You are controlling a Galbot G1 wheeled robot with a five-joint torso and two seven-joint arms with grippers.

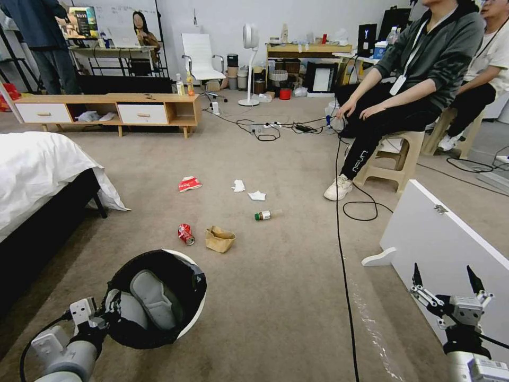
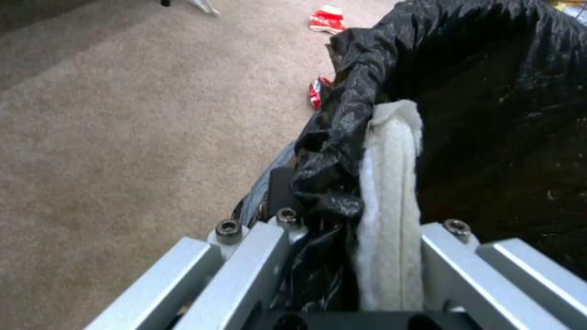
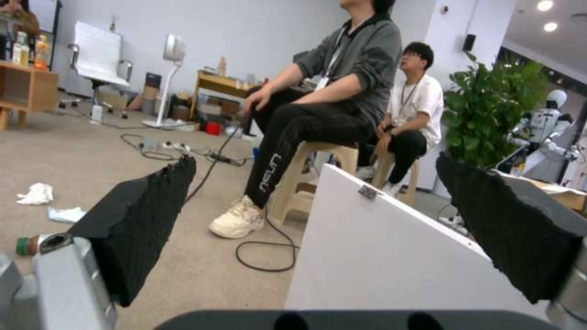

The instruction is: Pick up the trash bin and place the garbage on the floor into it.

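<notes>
Trash bin (image 1: pixel 159 297), round white plastic with black liner, hung clamped at its rim in the left gripper (image 1: pixel 114 313); crushed red can (image 1: pixel 186 234) lay just beyond it, nearer than the wide-open right gripper (image 1: pixel 448 281).

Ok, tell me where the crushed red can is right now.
In the head view the crushed red can lies on the carpet just left of the crumpled brown paper bag, a little beyond the trash bin that the left gripper holds.

At lower left of the head view, the left gripper (image 1: pixel 140 305) has narrow dark fingers on a silver, black-cabled wrist. At lower right, the right gripper (image 1: pixel 445 281) has pointed black fingertips on silver linkages above a black collar.
</notes>
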